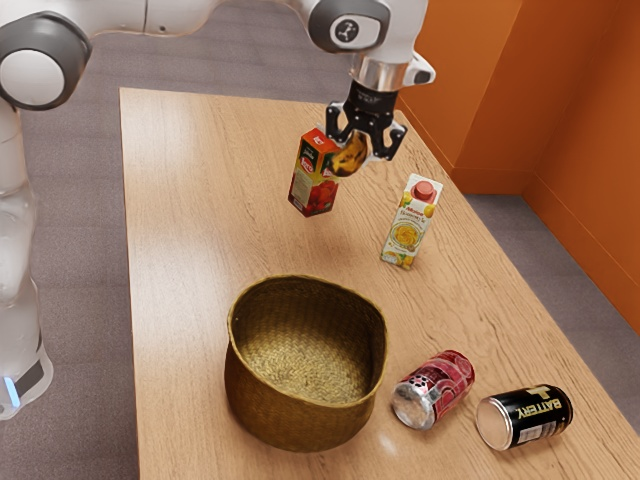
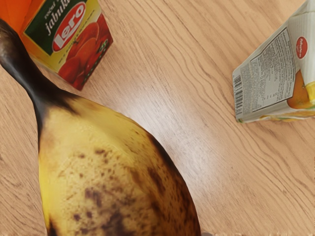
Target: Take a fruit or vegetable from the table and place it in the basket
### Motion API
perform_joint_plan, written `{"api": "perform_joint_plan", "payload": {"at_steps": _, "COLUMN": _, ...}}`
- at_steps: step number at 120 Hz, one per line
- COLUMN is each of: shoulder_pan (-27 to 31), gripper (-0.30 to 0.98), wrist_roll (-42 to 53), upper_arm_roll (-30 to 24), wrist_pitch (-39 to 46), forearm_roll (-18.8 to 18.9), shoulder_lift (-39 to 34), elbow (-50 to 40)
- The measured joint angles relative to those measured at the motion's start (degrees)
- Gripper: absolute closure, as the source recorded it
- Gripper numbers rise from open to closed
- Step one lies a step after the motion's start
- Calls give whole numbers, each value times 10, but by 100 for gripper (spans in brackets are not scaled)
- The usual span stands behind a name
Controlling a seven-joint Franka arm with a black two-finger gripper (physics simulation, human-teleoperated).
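Clenched on a banana (image 1: 350,160), up above the table (image 1: 200,200)!

Starting at the exterior view's left, in high with the pale arm (image 1: 170,12). Down on the wood, across to the basket (image 1: 290,420): woven, brown, wide at the mouth. Beyond that, on to a red carton (image 1: 314,188), upright, marked "Lero" in the wrist view. Now over to the banana, yellow, thick with brown spots, dark at the stem. Held there in mid-air, gripped from two sides by the gripper (image 1: 362,150), and well apart from the basket! Next along, to a white carton (image 1: 408,235), upright under a red cap, with fruit printed on it. Then, near the basket, to a red can (image 1: 440,388), flat on its side. And finally, at the exterior view's far right, to a black can (image 1: 530,417), lying down too, marked "BATTERY".
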Motion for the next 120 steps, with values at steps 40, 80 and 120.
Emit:
{"api": "perform_joint_plan", "payload": {"at_steps": 40, "shoulder_pan": 2, "gripper": 55, "wrist_roll": -18, "upper_arm_roll": -57, "wrist_pitch": -3, "forearm_roll": -5, "shoulder_lift": 0, "elbow": 0}}
{"api": "perform_joint_plan", "payload": {"at_steps": 80, "shoulder_pan": -64, "gripper": 55, "wrist_roll": -37, "upper_arm_roll": -86, "wrist_pitch": -3, "forearm_roll": -13, "shoulder_lift": 0, "elbow": -1}}
{"api": "perform_joint_plan", "payload": {"at_steps": 120, "shoulder_pan": -138, "gripper": 55, "wrist_roll": -48, "upper_arm_roll": -85, "wrist_pitch": -2, "forearm_roll": -14, "shoulder_lift": 0, "elbow": -1}}
